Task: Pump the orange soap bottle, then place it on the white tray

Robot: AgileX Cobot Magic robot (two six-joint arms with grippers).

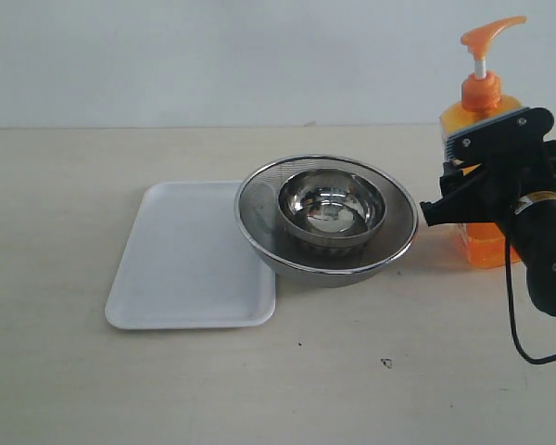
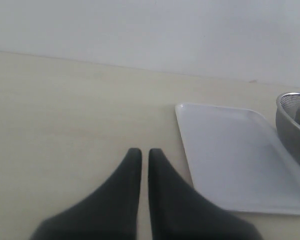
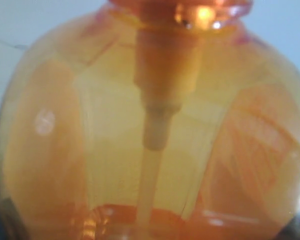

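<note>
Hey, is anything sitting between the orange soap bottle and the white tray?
Yes. Two nested steel bowls sit on the table between the orange soap bottle and the white tray, their outer rim reaching the tray's edge.

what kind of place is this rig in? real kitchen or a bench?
Most likely a lab test bench, not a real kitchen: a bare pale table against a blank white wall, with only a few props on it: an orange soap bottle, a white tray and nested steel bowls.
</note>
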